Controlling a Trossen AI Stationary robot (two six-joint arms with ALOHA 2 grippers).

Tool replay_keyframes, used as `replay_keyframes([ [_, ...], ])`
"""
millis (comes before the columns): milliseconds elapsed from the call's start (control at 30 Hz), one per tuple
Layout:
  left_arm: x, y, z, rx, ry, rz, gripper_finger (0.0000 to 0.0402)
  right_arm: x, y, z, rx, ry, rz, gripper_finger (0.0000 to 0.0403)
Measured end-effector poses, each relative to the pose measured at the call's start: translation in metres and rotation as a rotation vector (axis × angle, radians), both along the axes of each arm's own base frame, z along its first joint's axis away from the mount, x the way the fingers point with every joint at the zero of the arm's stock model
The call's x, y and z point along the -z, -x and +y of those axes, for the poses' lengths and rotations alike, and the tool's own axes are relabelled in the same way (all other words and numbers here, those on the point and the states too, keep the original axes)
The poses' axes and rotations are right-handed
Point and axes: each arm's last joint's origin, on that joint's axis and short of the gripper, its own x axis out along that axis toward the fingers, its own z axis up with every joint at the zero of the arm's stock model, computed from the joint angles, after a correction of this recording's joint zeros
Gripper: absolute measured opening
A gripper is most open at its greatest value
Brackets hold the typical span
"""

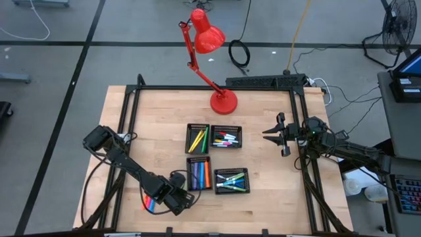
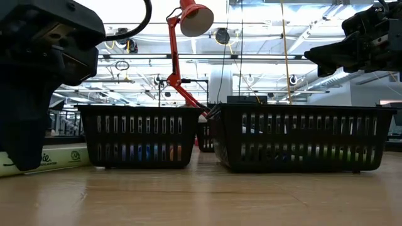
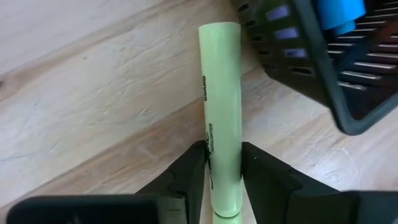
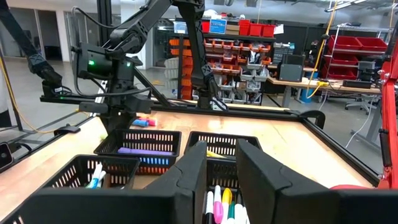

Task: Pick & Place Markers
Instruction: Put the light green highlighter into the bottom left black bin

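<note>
A pale yellow-green highlighter (image 3: 221, 87) lies on the wooden table beside the corner of a black mesh tray (image 3: 323, 81). The low view shows its side (image 2: 47, 160) resting on the wood. My left gripper (image 3: 222, 158) stands over it near the table's near edge (image 1: 176, 197), shut on it. A few loose markers (image 1: 150, 204) lie just left of that gripper. My right gripper (image 1: 270, 135) hovers open and holds nothing, right of the trays above the table. My left gripper pinches the yellow-green highlighter's barrel (image 3: 224, 143) between its two fingers (image 3: 191, 171), toward one end of it. The fingers come from above, pointing down, one on each long side. The highlighter lies flat on the table, its other end (image 3: 219, 31) reaching out past the fingertips.
Four black mesh trays sit mid-table: yellow and green markers (image 1: 199, 138), pink and white ones (image 1: 227, 137), blue, purple and orange ones (image 1: 199, 172), blue-green ones (image 1: 231, 181). A red desk lamp (image 1: 222, 100) stands at the far side. A black frame rail (image 1: 299, 131) borders the table.
</note>
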Motion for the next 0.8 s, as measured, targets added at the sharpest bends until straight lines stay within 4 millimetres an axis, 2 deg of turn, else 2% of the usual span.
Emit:
replay_keyframes([
  [133,0.000,0.000,0.001,-0.008,0.010,0.019,0.0103,0.000,0.000,0.000,0.000,0.000,0.000,0.0077],
  [300,0.000,0.003,-0.001,-0.004,0.017,0.032,0.0058,0.000,0.000,0.000,0.000,0.000,0.000,0.0077],
  [467,-0.002,0.004,-0.001,-0.016,0.016,0.032,0.0058,0.000,0.000,0.000,0.000,0.000,0.000,0.0077],
  [600,-0.016,0.011,-0.001,-0.009,-0.003,-0.018,0.0058,0.000,0.000,0.000,0.000,0.000,0.000,0.0077],
  [800,-0.045,0.034,0.001,-0.062,-0.053,-0.035,0.0058,0.000,0.000,0.000,0.000,0.000,0.000,0.0077],
])
